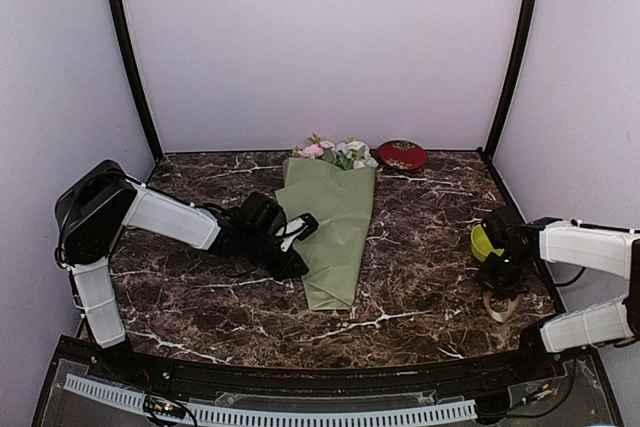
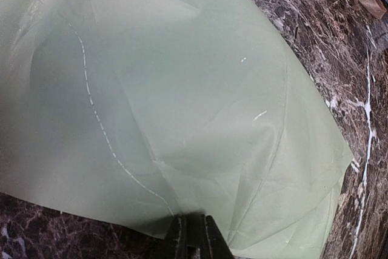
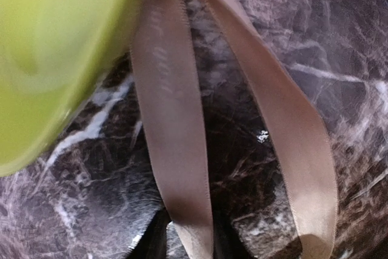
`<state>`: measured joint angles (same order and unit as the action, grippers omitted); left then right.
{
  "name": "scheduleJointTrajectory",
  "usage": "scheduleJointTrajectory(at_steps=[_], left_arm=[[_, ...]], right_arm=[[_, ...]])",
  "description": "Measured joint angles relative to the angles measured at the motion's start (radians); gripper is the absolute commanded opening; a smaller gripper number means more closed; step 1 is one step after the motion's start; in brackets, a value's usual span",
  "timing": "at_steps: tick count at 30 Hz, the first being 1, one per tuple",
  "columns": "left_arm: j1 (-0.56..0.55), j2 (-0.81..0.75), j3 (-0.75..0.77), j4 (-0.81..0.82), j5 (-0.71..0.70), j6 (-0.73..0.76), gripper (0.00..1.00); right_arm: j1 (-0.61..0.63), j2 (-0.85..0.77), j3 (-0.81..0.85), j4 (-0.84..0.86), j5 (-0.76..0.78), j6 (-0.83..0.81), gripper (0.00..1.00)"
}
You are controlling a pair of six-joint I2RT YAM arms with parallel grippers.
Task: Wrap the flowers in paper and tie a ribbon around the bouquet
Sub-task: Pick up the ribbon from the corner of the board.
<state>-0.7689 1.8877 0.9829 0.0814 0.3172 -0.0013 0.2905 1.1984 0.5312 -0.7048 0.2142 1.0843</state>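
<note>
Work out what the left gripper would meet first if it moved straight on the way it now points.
The sage-green paper of the bouquet. The left gripper points straight at it, its shut tips right at the paper's near edge, so it would probably push into the wrap.

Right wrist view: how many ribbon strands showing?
2. One ribbon strand runs down the middle, between the fingers of the right gripper, beside the yellow-green bowl; the other slants to its right over the marble table. They converge at the top edge, so possibly one looped ribbon.
</note>
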Motion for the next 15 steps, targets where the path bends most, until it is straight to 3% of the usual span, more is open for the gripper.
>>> scheduleJointTrajectory(at_steps=[4, 10, 15], left_arm=[[0.0, 0.0, 0.0, 0.0, 0.0, 0.002, 0.08], [0.0, 0.0, 0.0, 0.0, 0.0, 0.002, 0.08], [0.0, 0.0, 0.0, -0.001, 0.0, 0.002, 0.08]], right_arm=[[-0.048, -0.092, -0.022, 0.019, -0.026, 0.0, 0.0], [-0.157, -0.389, 0.014, -0.014, 0.082, -0.003, 0.0], [-0.207, -0.486, 0.191, -0.008, 0.24, -0.113, 0.0]])
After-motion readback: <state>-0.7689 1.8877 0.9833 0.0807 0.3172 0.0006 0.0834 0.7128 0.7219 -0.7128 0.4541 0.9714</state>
